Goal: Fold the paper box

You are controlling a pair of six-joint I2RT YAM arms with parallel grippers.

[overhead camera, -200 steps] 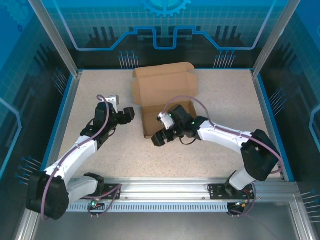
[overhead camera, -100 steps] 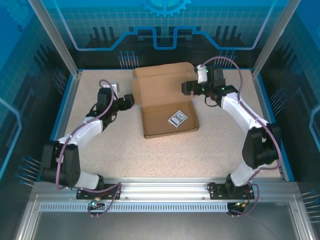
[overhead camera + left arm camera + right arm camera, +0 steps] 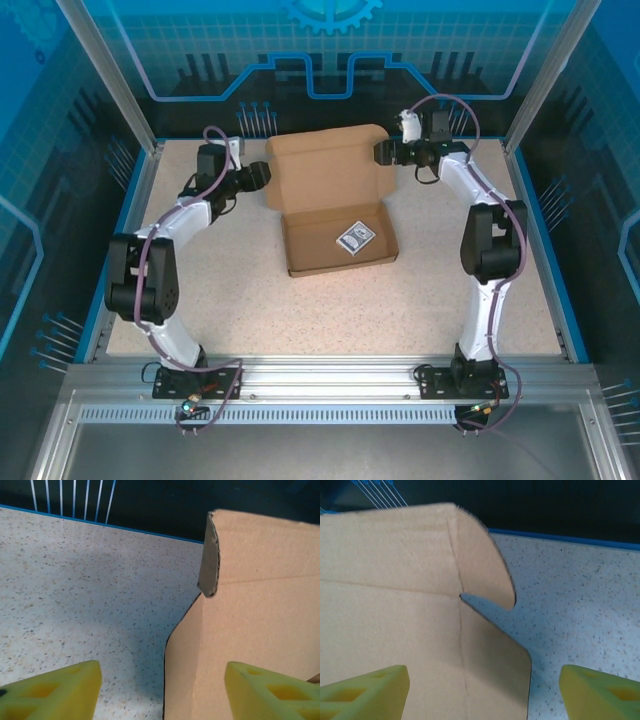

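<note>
The paper box [image 3: 325, 175] lies in the middle of the table, its shallow tray toward me and its lid standing open at the back. My left gripper [image 3: 262, 176] is at the lid's left edge. Its jaws stand open, and the left side flap [image 3: 200, 670] rises between the yellow fingers [image 3: 55, 690] without touching them. My right gripper [image 3: 384, 152] is at the lid's right edge, also open. The right side flap [image 3: 495, 660] lies between its fingers [image 3: 600, 690], and the rounded tab [image 3: 485, 565] is just beyond them.
A small white-edged card with a dark picture [image 3: 355, 236] lies inside the tray. The blue back rim of the table [image 3: 200, 141] runs close behind both grippers. Speckled tabletop [image 3: 330, 310] stretches in front of the box.
The right arm has swung from over the tray to the lid's back right edge, uncovering the card. The left arm has stretched back to the lid's left edge. Both jaws have narrowed a little.
</note>
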